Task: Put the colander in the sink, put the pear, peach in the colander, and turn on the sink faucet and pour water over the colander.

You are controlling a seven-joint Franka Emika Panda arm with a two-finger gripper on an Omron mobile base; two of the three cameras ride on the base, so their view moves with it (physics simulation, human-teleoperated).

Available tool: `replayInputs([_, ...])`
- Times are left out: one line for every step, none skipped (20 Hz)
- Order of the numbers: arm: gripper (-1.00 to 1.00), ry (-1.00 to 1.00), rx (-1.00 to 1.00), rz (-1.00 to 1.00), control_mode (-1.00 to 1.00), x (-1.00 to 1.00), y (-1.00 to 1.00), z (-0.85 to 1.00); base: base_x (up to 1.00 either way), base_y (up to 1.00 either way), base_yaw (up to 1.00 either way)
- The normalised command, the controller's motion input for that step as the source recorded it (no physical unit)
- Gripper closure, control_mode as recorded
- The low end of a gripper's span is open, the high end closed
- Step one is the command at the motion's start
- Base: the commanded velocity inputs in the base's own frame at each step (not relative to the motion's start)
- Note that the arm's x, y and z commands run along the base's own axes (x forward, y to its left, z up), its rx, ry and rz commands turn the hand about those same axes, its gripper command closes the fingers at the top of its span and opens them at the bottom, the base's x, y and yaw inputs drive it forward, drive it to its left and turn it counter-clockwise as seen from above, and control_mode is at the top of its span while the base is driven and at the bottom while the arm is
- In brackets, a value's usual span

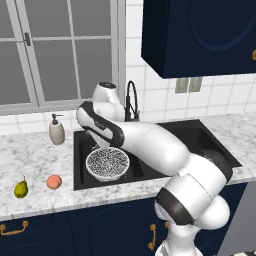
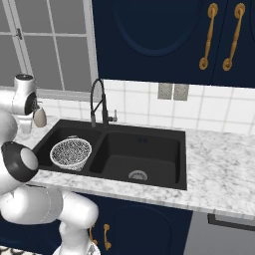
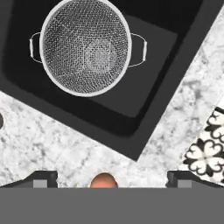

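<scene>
The peach [image 3: 104, 180] peeks up at the hand view's bottom edge, between the gripper's [image 3: 112, 178] wide-open, empty fingers. The colander [image 3: 85, 46] sits upper left in the sink [image 3: 144, 109]. An off-centre descent could nudge the round fruit away (it rolls).

Even, bright, flat rendered light; faint shadows; sharp, no glare.
</scene>
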Motion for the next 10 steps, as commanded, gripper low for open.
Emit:
replayInputs([-1.00, -0.15, -0.25, 0.78, -1.00, -0.71, 0.00, 0.00, 0.00, 0.00, 0.00])
replayInputs([-1.00, -0.14, -0.23, 0.80, -1.00, -0.60, 0.00, 0.00, 0.00, 0.00, 0.00])
replayInputs([-1.00, -0.11, -0.20, 0.80, -1.00, -0.46, 0.00, 0.00, 0.00, 0.00, 0.00])
replayInputs([-1.00, -0.06, -0.17, 0.80, -1.00, -0.37, 0.00, 0.00, 0.00, 0.00, 0.00])
replayInputs([-1.00, -0.01, -0.12, 0.82, -1.00, -0.21, 0.05, 0.00, 0.00, 0.00, 0.00])
replayInputs([-1.00, 0.00, -0.09, 0.83, -1.00, -0.12, 0.07, -0.07, 0.00, 0.00, 0.00])
replayInputs([-1.00, 0.00, -0.06, 0.85, -1.00, -0.01, 0.15, -0.08, 0.00, 0.00, 0.00])
replayInputs([-1.00, 0.00, -0.03, 0.87, -1.00, 0.00, 0.21, -0.09, 0.00, 0.00, 0.00])
replayInputs([-1.00, 0.00, 0.00, 0.89, -1.00, 0.00, 0.36, -0.14, 0.00, 0.00, 0.00])
replayInputs([-1.00, 0.00, 0.00, 0.89, -1.00, 0.00, 0.40, -0.14, 0.00, 0.00, 0.00])
